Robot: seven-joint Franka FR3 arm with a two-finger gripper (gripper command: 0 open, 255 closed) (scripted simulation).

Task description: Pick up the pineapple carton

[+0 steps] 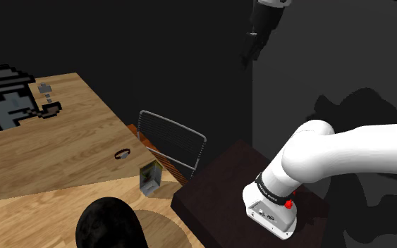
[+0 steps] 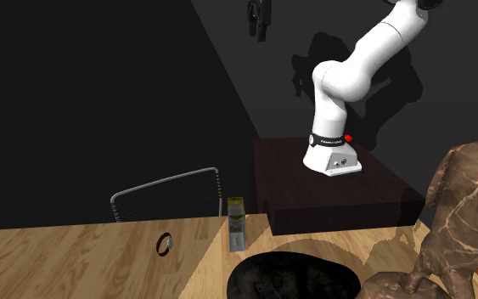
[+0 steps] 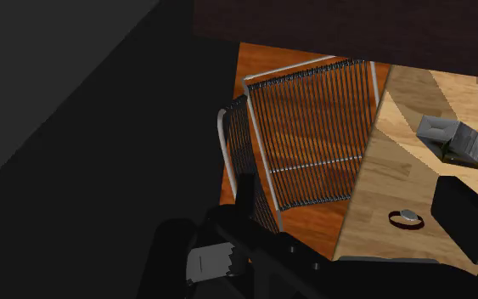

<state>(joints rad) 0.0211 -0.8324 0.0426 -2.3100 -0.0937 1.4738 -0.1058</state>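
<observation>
- Bench: wood, lower left of shoulder view.
- Mesh chair: mid-frame, just beside bench edge.
- End effector: top centre of 2nd ext. view, well above bench, open, holding nothing.
- Pineapple carton: upright at bench edge, lower centre. Prob. light, thin-walled, crushable; pinch narrow faces at mid-height, gently.

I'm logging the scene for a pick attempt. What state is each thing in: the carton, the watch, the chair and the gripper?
Pineapple carton: upright on the wooden table, near its edge, not held.
Watch: band closed in a loop, resting on the table, apart from the carton.
Chair: upright, drawn up to the table's edge.
Gripper: open, empty, raised high over the chair.
</observation>
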